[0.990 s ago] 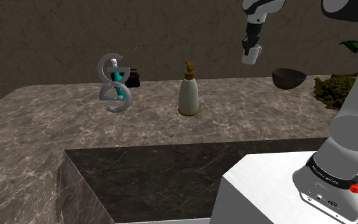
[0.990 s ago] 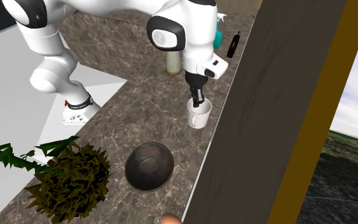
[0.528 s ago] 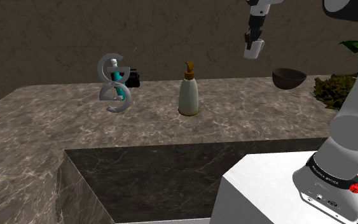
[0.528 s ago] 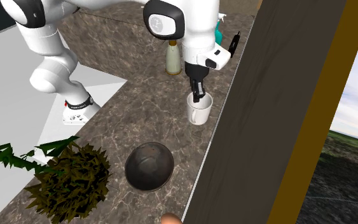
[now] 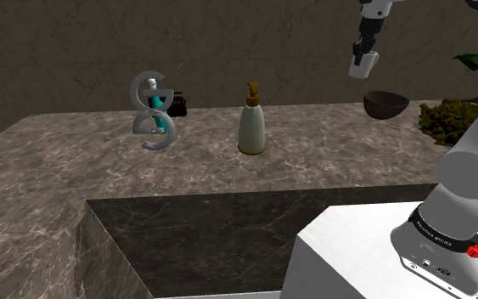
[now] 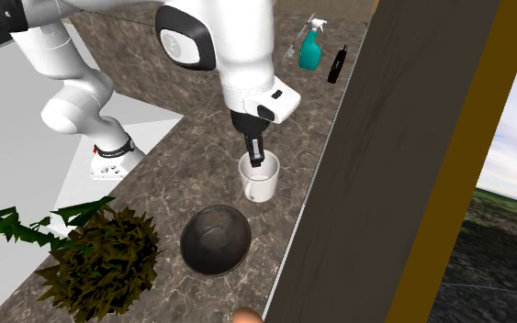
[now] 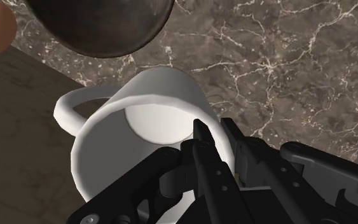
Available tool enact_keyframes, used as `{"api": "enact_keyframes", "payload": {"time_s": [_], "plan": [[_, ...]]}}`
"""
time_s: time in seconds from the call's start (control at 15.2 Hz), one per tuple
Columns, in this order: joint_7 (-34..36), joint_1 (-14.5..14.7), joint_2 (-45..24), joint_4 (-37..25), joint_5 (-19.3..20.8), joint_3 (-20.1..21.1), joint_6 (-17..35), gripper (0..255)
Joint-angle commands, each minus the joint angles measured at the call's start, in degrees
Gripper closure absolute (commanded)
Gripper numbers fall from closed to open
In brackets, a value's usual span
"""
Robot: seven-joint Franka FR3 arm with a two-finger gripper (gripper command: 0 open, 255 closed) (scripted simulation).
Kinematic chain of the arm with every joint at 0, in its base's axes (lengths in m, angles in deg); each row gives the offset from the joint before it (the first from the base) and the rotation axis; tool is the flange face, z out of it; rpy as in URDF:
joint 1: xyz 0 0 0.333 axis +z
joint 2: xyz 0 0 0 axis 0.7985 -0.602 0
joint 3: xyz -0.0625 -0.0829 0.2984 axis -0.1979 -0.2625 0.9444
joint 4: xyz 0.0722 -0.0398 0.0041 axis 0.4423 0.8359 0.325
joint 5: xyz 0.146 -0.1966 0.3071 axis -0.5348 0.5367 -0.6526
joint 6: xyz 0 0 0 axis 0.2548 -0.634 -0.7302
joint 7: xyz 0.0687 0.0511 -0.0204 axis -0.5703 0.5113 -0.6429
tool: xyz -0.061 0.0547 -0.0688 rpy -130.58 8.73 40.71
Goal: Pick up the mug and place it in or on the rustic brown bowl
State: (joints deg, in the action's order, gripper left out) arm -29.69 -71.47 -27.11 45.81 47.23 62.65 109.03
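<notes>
Mug (image 5: 362, 64) first: you have it in the air, well above the counter (image 5: 101, 170), just short of the bowl (image 6: 215, 240) in the second exterior view. The gripper (image 7: 214, 130) is clamped on its wall, one black finger inside the cup and one outside, roughly across from the handle. I judge it light and rigid, but glossy and smooth, so a one-sided rim pinch could let it swing or slip. Carry it level and slowly. It looks like glazed ceramic, so treat it as chippable and set it down gently.

Now the surroundings, biggest down:

- The counter is a broad slab of grey-brown marbled stone with pale veins. It is hard and unforgiving if you drop anything.
- A tall wall panel (image 6: 385, 138) with brown wood grain stands right along the counter's edge, close beside the cup's handle.
- A bushy, spiky plant (image 6: 100, 261) sits on the bowl's far side from the wall.
- The bowl is dark brown, round, deep and matt, with a mottled inside. Its mouth looks wide enough for the cup.
- A pale soap dispenser (image 5: 252, 123) with a brown pump stands well apart.
- So does a teal spray bottle (image 6: 310, 46).
</notes>
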Motion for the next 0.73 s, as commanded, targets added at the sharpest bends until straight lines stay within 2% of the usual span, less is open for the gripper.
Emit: {"api": "enact_keyframes", "payload": {"time_s": [0.0,0.66], "plan": [[-2.1,-1.1,2.1,2.4,0.4,-1.0,0.3,255],[-13.8,-7.2,7.6,7.0,1.5,-6.7,-0.1,255]]}}
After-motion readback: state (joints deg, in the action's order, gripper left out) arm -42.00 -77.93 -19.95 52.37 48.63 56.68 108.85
